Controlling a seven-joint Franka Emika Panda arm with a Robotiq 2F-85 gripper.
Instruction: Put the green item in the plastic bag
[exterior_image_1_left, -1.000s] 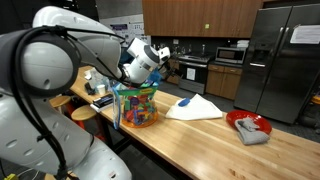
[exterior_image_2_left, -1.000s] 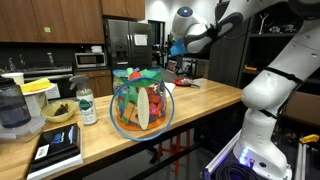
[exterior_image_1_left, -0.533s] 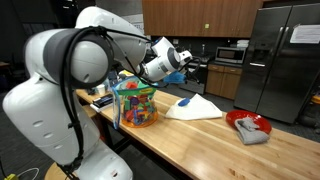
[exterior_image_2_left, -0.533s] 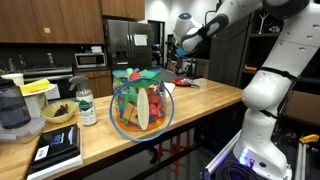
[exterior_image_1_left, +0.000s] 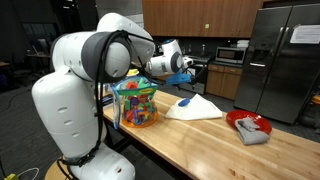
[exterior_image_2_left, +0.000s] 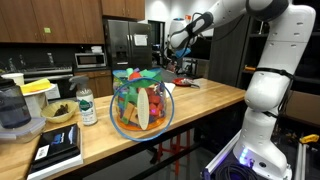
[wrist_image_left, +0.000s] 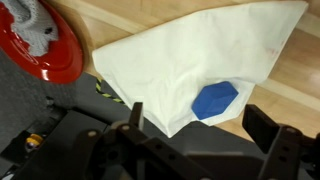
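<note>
Wrist view shows the pincer (wrist_image_left: 200, 125) spread apart and empty above the white cloth (wrist_image_left: 180, 55), where only a small blue piece (wrist_image_left: 215, 100) lies. The green item shows loose nowhere, and I cannot tell if it sits among the coloured bits in the plastic bag (exterior_image_1_left: 135, 103) at the table's (exterior_image_1_left: 200, 145) left. If it is a thick block like the blue one, it is likely light and stiff, best pinched across opposite edges.
</note>
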